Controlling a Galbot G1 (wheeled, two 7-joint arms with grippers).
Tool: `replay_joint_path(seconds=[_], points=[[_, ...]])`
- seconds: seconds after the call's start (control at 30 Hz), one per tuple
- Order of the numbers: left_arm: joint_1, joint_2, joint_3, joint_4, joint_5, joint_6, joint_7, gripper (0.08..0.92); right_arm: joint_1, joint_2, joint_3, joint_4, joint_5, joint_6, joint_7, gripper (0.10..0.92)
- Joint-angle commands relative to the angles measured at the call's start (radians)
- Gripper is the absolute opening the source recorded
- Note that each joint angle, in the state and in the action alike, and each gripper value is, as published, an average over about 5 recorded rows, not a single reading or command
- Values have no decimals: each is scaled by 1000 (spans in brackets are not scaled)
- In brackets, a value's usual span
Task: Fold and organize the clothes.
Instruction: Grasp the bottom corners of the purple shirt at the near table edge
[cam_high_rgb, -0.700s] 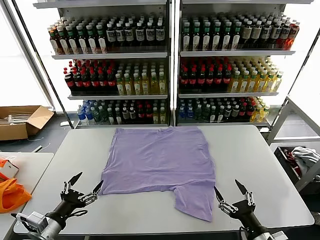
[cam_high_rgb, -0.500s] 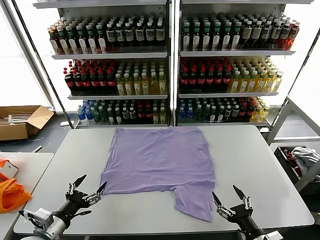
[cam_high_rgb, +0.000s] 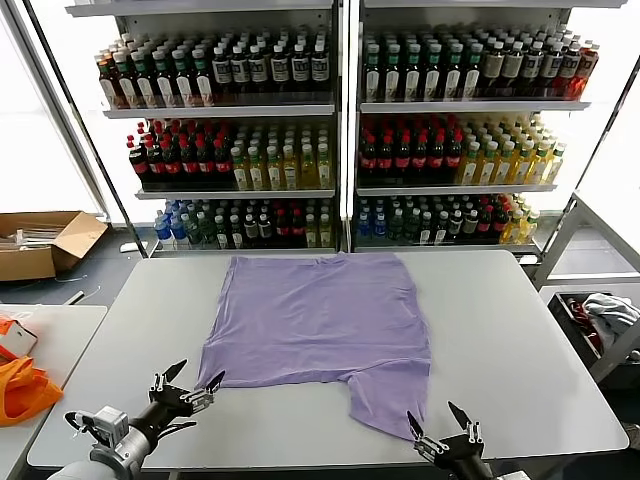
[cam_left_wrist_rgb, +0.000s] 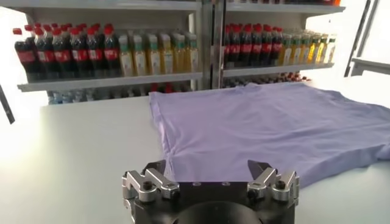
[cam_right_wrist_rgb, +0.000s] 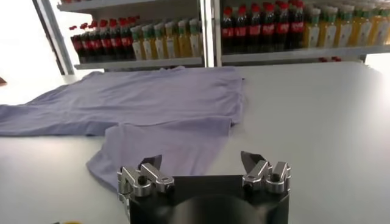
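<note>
From the head view, the shirt lies flat, plain side up, mid-surface, one sleeve trailing toward the near edge; the left tool and right tool hang low at that edge, both spread wide and holding nothing, so I judge folding has not begun. Through the left wrist view, the left tool faces the shirt's near corner, apart from it, and must reach in and pinch the hem. Through the right wrist view, the right tool faces the sleeve, nothing blocking; bottle shelves stand beyond.
</note>
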Motion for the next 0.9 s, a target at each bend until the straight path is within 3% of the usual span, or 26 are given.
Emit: replay_joint_path(seconds=[0.03, 0.2, 0.47, 0.9], points=[[-24, 21, 25, 40, -20, 12, -20, 823, 10, 7, -36, -2, -2, -34, 31, 823], [-32, 17, 29, 57, -20, 14, -22, 823, 32, 14, -55, -22, -12, -48, 35, 785], [-84, 5, 63, 106, -12, 32, -27, 792, 13, 3, -59, -27, -18, -46, 24, 560], [-78, 0, 81, 118, 8, 31, -14, 430, -4, -1, -62, -12, -8, -31, 9, 187]])
